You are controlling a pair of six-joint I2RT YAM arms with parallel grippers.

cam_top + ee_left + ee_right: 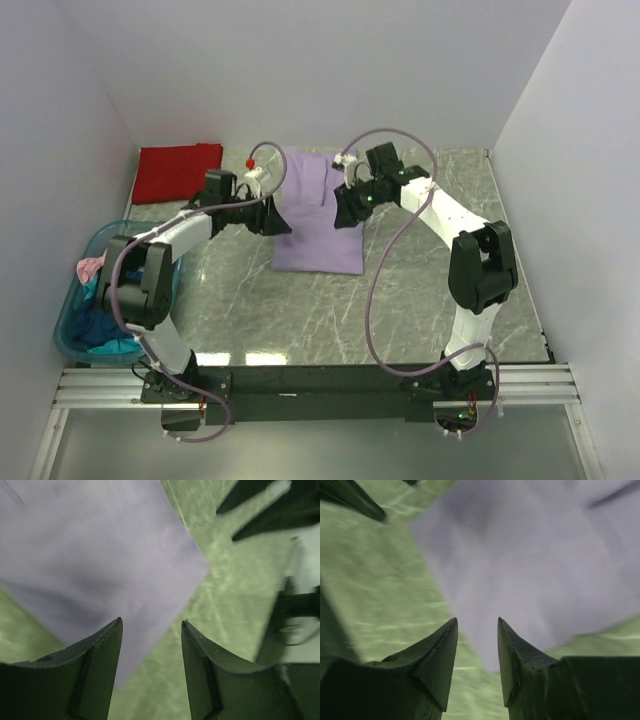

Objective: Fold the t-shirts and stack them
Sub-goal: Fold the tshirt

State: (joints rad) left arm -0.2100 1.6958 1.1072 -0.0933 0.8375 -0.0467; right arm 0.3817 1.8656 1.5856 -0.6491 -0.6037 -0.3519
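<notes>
A light purple t-shirt [318,240] lies flat on the marbled table as a long, narrow folded strip. A red t-shirt [178,172] lies folded at the back left. My left gripper [281,224] hovers at the purple shirt's left edge, and my right gripper [344,214] hovers at its right edge. In the left wrist view the gripper [151,622] is open and empty above a corner of the purple shirt [100,555]. The right wrist view shows that gripper [477,621] open too, holding nothing, over another corner of the shirt [535,565].
A translucent teal tub [70,335] stands at the table's left edge and holds a pink shirt [90,267] and dark blue cloth [97,328]. White walls enclose the back and both sides. The right arm [295,610] shows close by in the left wrist view.
</notes>
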